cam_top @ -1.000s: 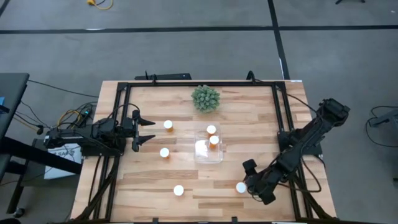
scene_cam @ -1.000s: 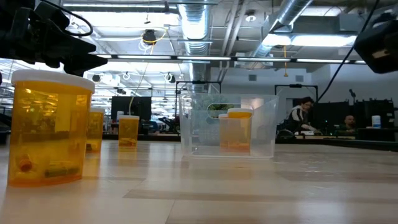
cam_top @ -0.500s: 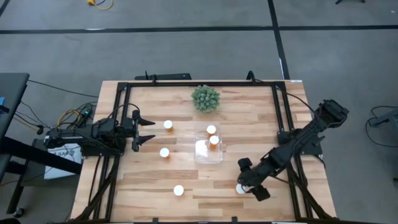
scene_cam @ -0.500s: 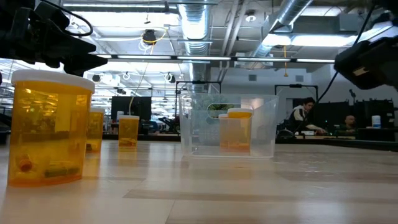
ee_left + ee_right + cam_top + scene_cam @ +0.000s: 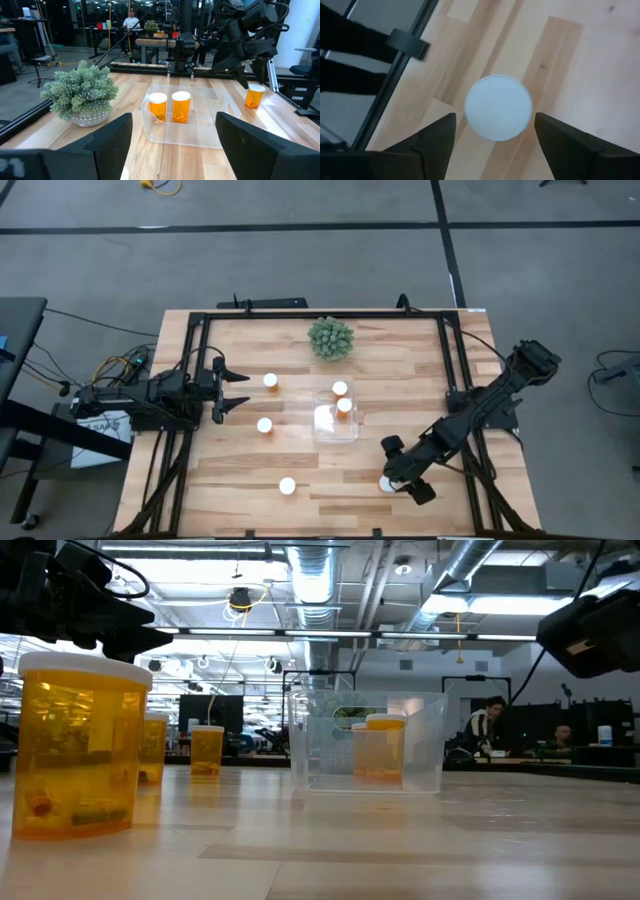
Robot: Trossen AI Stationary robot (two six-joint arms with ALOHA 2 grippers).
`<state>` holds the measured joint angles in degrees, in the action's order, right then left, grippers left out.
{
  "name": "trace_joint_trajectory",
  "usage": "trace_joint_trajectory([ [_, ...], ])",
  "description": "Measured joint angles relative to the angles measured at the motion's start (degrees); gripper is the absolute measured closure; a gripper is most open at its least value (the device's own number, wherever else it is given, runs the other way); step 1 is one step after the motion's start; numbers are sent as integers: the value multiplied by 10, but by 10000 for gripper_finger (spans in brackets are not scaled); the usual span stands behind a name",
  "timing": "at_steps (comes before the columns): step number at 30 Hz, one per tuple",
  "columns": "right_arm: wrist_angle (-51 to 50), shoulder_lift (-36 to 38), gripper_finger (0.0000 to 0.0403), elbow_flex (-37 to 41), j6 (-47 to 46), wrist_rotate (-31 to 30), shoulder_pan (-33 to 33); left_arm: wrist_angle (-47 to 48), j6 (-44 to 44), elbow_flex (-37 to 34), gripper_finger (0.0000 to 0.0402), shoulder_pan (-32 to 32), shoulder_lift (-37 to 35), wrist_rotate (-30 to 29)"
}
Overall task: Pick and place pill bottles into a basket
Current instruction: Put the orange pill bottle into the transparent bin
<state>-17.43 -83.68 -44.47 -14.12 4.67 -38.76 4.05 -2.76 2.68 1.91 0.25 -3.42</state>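
Observation:
Two orange pill bottles with white caps [image 5: 340, 388] [image 5: 344, 405] stand upright in the clear basket [image 5: 335, 425] at mid-table. They also show in the left wrist view [image 5: 158, 106] [image 5: 181, 106]. Three more bottles stand on the table to its left [image 5: 270, 381] [image 5: 264, 425] [image 5: 287, 486]. Another bottle [image 5: 384, 484] stands near the front right. My right gripper [image 5: 396, 472] hovers over it, open and pointing down. Its fingers [image 5: 436, 142] stand on either side of the white cap [image 5: 498, 107] without touching it. My left gripper [image 5: 236, 390] is open and empty at the table's left.
A green spiky plant ball [image 5: 330, 337] sits at the far middle and also shows in the left wrist view [image 5: 80, 95]. A black frame [image 5: 320, 314] runs round the table. In the low view the nearest bottle [image 5: 75, 745] looms at left. People sit in the room behind.
My right gripper has gone toward the table's left edge and a little down, from beside the front right bottle to over it, so that it now partly hides the bottle's cap in the high view. No bottle has moved.

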Motion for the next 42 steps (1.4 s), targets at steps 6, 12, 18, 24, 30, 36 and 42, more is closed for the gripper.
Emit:
trace_joint_trajectory([
  [6, 0, 0, 137, 0, 52, -11, -9, 0, 0, 0, 125, 0, 0, 0],
  [12, -1, 0, 137, 0, 114, -39, -9, 0, 0, 0, 125, 0, 0, 0],
  [18, -1, 0, 137, 0, 127, -49, -9, 0, 0, 0, 125, 0, 0, 0],
  [24, -3, 0, 137, 0, 133, -49, -9, 0, 0, 0, 125, 0, 0, 0],
  [30, 13, -10, 137, 0, 133, -49, -9, 0, 0, 0, 125, 0, 0, 0],
  [36, 26, -54, 137, 0, 131, -44, -10, 0, 0, 0, 125, 0, 0, 0],
  [42, 46, -78, 137, 0, 131, -44, -9, 0, 0, 0, 125, 0, 0, 0],
])
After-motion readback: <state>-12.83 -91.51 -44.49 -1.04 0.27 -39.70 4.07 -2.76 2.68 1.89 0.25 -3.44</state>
